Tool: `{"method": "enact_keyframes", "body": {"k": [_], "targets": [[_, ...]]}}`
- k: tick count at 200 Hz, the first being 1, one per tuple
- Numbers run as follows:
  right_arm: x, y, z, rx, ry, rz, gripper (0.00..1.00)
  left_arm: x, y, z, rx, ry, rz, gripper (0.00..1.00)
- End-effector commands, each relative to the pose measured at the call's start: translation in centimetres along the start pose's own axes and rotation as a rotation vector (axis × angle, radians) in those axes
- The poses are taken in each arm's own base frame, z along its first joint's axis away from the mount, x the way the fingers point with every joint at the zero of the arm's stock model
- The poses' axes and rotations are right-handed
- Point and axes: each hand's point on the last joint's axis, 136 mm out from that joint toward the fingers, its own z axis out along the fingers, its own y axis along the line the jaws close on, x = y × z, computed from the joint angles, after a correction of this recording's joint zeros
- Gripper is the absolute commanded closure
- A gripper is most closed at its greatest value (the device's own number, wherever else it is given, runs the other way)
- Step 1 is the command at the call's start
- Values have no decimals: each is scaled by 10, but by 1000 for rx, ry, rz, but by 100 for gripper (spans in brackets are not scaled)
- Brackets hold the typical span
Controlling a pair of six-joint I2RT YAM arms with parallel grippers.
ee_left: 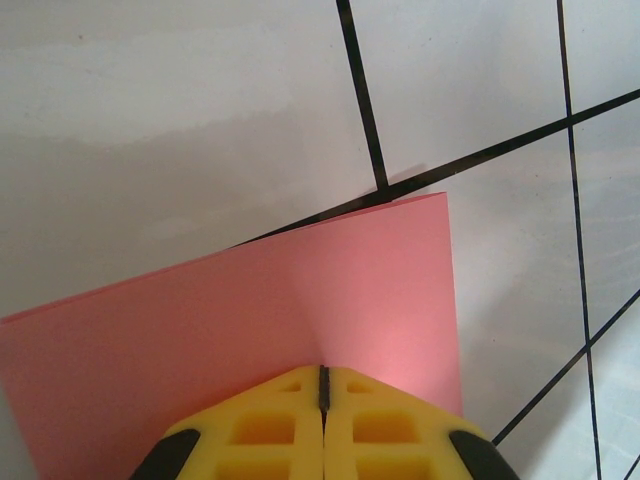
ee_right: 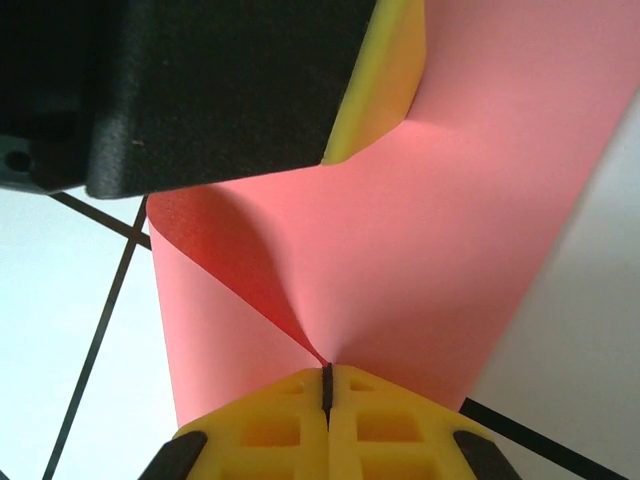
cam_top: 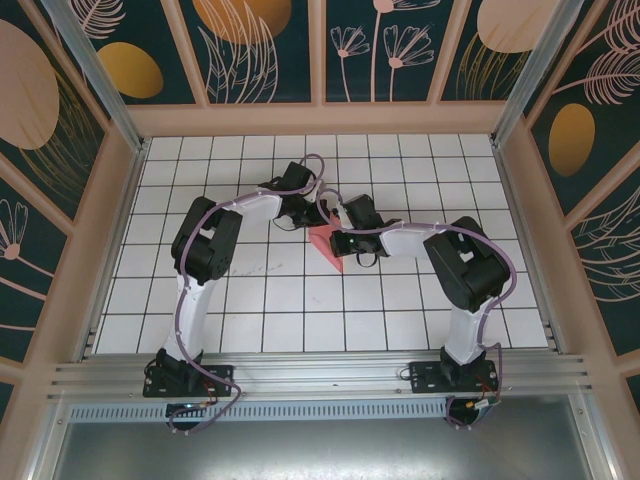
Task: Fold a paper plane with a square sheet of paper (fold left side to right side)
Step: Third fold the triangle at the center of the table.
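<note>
- Paper in coral red: the square sheet of paper (cam_top: 329,254) sits near the middle of the white table (cam_top: 250,300). From above, most of it is hidden under the two wrists, and one pointed red corner shows on the near side.
- Jaws of the left gripper (ee_left: 323,372) are clenched on one edge of the sheet. The yellow fingers (ee_left: 270,425) press together with only a thin dark seam between them.
- In the left wrist view the paper spreads away from the pinch almost flat, with a soft ridge running up from the fingertips. Its far corner lies over a crossing of the black grid lines (ee_left: 362,100) and casts a thin shadow.
- The right gripper (ee_right: 327,368) is likewise clamped on the sheet, its yellow fingertips shut tight on the paper.
- From that pinch the paper rises and bows, with a darker, shaded curl on the left side.
- At the top of the right wrist view, the left gripper's black body and one yellow finger meet the opposite edge of the sheet, so the paper spans between the two grippers.
- From above, both arms bend inward from their bases and their wrists meet close together over the sheet.
- Wood-framed dark teal panels (cam_top: 270,50) with plant drawings wall in the table.
</note>
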Motion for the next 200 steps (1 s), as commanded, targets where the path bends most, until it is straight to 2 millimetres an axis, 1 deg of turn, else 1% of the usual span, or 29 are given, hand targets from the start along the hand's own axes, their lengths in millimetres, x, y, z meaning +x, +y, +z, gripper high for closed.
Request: {"method": "enact_keyframes", "body": {"k": [1, 55, 115, 162, 200], "targets": [[-9, -4, -5, 22, -32, 17, 100, 19, 25, 14, -88, 55, -23, 92], [-11, -9, -7, 47, -39, 29, 100, 21, 24, 16, -87, 59, -22, 92], [-14, -8, -8, 42, -53, 37, 100, 21, 25, 16, -86, 61, -23, 92], [-7, -10, -9, 57, -33, 28, 100, 22, 25, 17, -88, 63, -21, 92], [-11, -11, -12, 61, -52, 32, 100, 22, 25, 17, -88, 62, -23, 92]]}}
